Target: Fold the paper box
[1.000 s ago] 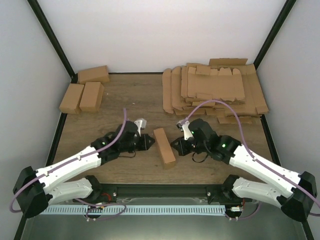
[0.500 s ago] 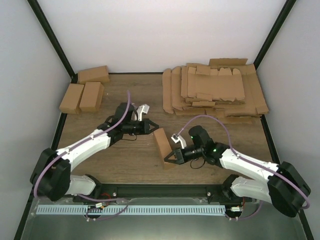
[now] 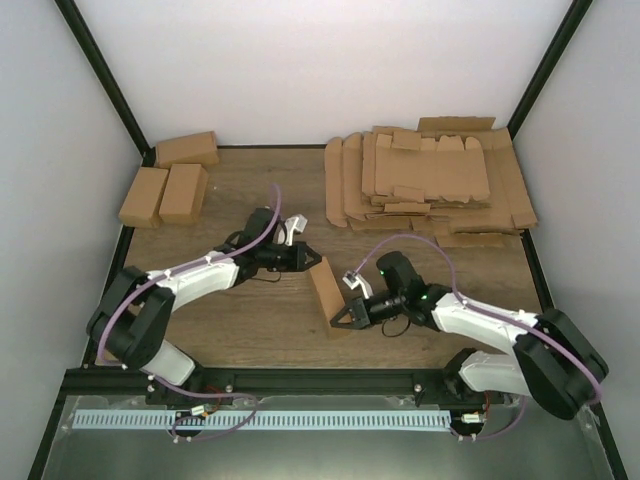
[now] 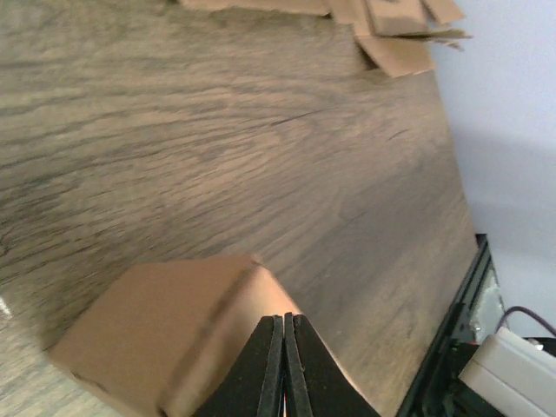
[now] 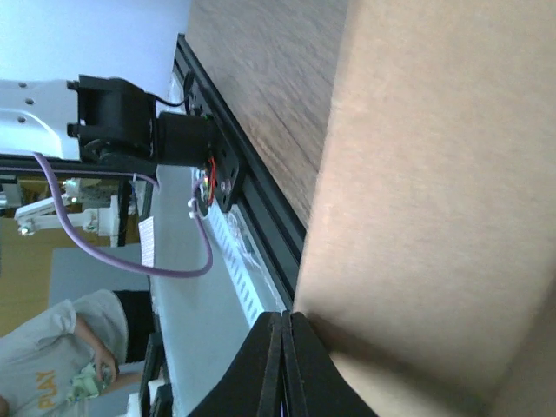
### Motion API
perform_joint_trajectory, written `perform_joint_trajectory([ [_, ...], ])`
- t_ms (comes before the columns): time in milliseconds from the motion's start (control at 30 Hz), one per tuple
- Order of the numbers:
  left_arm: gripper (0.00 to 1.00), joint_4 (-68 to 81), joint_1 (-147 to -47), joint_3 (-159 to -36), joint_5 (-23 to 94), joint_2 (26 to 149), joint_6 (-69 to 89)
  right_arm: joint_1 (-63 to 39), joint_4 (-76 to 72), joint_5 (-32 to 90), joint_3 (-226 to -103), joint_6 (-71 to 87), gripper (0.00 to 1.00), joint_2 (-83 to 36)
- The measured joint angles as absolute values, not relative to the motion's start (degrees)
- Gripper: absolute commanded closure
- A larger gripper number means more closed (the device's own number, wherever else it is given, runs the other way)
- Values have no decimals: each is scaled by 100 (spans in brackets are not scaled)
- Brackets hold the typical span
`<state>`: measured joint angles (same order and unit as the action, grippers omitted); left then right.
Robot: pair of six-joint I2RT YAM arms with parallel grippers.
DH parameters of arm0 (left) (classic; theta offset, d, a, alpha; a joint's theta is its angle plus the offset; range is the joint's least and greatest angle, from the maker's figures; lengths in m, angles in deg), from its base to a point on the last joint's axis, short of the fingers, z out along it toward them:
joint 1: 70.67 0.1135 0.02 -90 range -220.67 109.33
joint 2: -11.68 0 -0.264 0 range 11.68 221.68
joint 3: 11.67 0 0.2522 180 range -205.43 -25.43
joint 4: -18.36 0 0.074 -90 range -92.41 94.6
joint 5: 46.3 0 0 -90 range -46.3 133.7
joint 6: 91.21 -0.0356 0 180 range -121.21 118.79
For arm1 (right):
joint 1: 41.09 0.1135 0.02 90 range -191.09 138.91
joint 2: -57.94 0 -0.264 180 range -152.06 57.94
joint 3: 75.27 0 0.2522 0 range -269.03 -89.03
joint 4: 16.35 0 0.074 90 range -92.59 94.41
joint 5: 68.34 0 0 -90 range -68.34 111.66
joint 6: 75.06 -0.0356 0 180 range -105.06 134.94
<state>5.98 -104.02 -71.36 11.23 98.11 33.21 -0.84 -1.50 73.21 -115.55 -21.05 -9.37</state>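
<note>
The paper box [image 3: 324, 292] is folded into a small brown carton and lies mid-table, its long axis running from far to near. My left gripper [image 3: 311, 258] is shut and empty, its tips at the carton's far end. In the left wrist view the shut tips [image 4: 284, 318] rest against the carton's top edge [image 4: 165, 321]. My right gripper [image 3: 336, 322] is shut and empty, at the carton's near right corner. In the right wrist view its tips [image 5: 284, 314] touch the carton's side [image 5: 434, 217].
A big stack of flat cardboard blanks [image 3: 430, 185] lies at the back right. Three folded cartons [image 3: 165, 185] sit at the back left. A black rail [image 3: 330, 380] runs along the table's near edge.
My left gripper swung from the carton's left side to its far end. My right gripper moved from the carton's right side to its near corner. The carton stayed in place.
</note>
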Motion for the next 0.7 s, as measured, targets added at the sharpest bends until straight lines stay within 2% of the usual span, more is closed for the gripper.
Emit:
perform_joint_trajectory([
  [300, 96, 1204, -10393, -7123, 1010, 10340, 3281, -115, 9, 7242, -11575, -1974, 99, -1112],
  [533, 95, 559, -10386, -7335, 1368, 10030, 3163, -117, 632, 7133, -12244, -1827, 99, -655],
  [700, 95, 544, -10386, -7407, 1364, 9984, 3163, -119, 499, 7087, -12093, -1810, 99, -876],
])
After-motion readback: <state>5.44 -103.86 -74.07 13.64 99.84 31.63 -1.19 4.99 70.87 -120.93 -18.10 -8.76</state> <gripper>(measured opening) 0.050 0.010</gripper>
